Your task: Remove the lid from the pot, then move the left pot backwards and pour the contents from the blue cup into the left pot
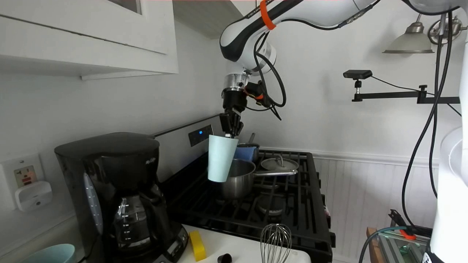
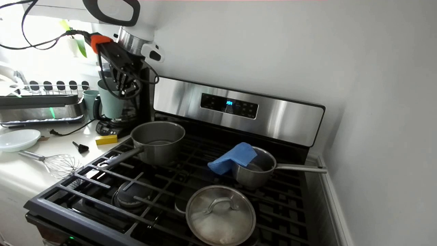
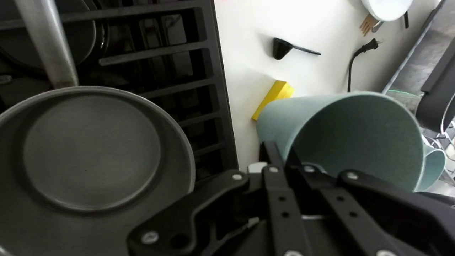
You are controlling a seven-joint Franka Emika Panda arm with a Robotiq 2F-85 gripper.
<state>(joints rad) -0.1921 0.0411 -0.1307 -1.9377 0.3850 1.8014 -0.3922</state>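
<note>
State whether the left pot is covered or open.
Open: the wrist view looks into the left pot to its bottom; an exterior view shows the lid apart from it.

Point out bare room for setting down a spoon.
Bare: counter between scoop, sponge, whisk and stove; front grate between the large pot's handle and the lid. Crowded: behind the lid, where a blue cloth drapes the small pot, and where the sponge sits beside the coffee maker.
</note>
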